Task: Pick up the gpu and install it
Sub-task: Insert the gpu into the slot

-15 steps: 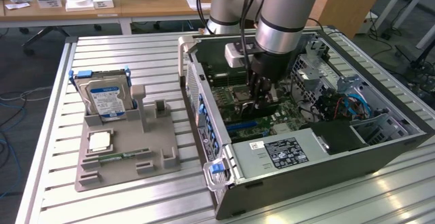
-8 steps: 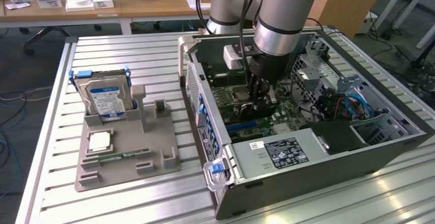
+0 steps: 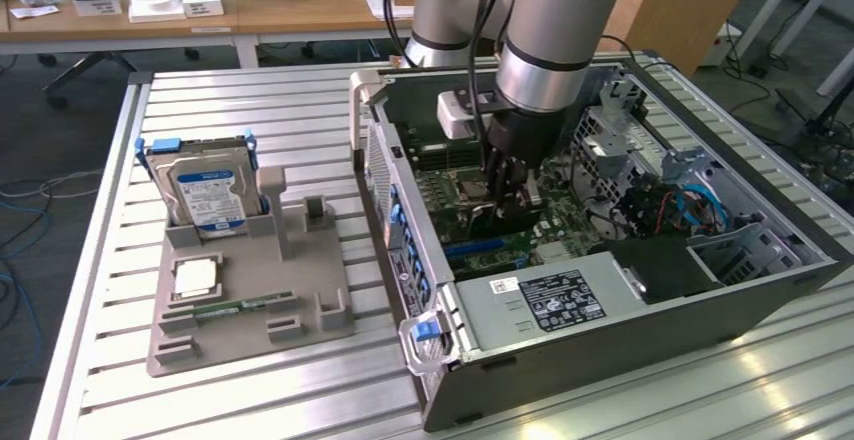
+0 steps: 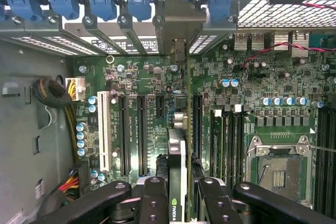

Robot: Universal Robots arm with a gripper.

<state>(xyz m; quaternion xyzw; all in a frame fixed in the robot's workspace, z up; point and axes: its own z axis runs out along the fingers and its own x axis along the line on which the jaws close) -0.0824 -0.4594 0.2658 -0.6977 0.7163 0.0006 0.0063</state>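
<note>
My gripper (image 3: pixel 513 198) reaches down into the open computer case (image 3: pixel 781 285), over the green motherboard (image 4: pixel 247 98). It is shut on the gpu (image 4: pixel 177 153), which the wrist view shows edge-on: a black cooler block and a thin green board running toward the silver end bracket (image 4: pixel 176 30) at the case's rear wall. The two black fingers (image 4: pixel 155 198) clamp the card from both sides. The card stands upright in line with the long black expansion slots (image 4: pixel 140 135). In the exterior view the gpu (image 3: pixel 497 225) shows as a dark slab below the fingers, low over the board.
A grey fixture (image 3: pixel 247 300) on the slatted table holds a silver hard drive (image 3: pixel 203 198) and a narrow green memory stick (image 3: pixel 240 307). Inside the case are the CPU socket (image 4: pixel 278 174), the power supply (image 3: pixel 561 302) and cables (image 4: pixel 55 95). Blue latches (image 4: pixel 105 1) line the rear wall.
</note>
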